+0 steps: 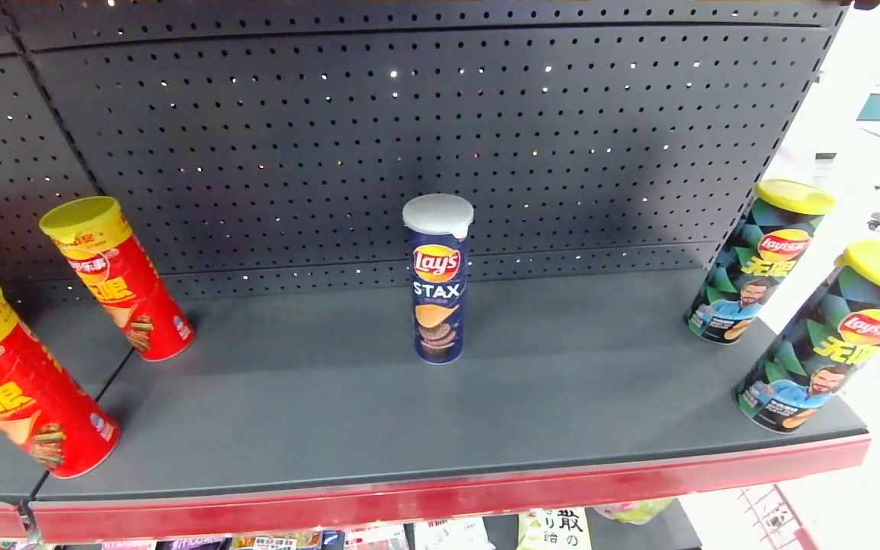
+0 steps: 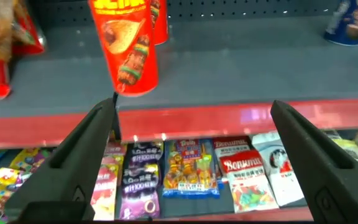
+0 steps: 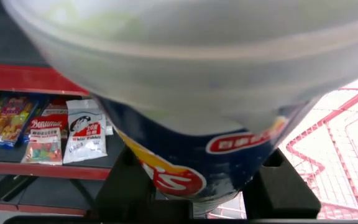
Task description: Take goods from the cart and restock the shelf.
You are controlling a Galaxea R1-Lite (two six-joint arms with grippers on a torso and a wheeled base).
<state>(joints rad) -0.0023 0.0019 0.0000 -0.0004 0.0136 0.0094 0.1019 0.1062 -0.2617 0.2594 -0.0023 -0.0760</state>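
Right gripper point(image 3: 197, 190): black fingers pressed on both sides of a dark blue cylindrical chip can with a clear plastic lid point(image 3: 229, 155), lid end towards the wrist camera.
Left gripper point(image 2: 194, 155): black fingers spread wide, holding nothing, just before the shelf's red front edge.
Red wire cart point(image 3: 334, 143): beside the held can.
Dark grey metal shelf point(image 1: 562, 382): a second dark blue can with a pale lid point(image 1: 438, 279) stands upright mid-shelf, with red yellow-lidded cans point(image 1: 115, 279) at the left and green-black yellow-lidded cans point(image 1: 761, 263) at the right.
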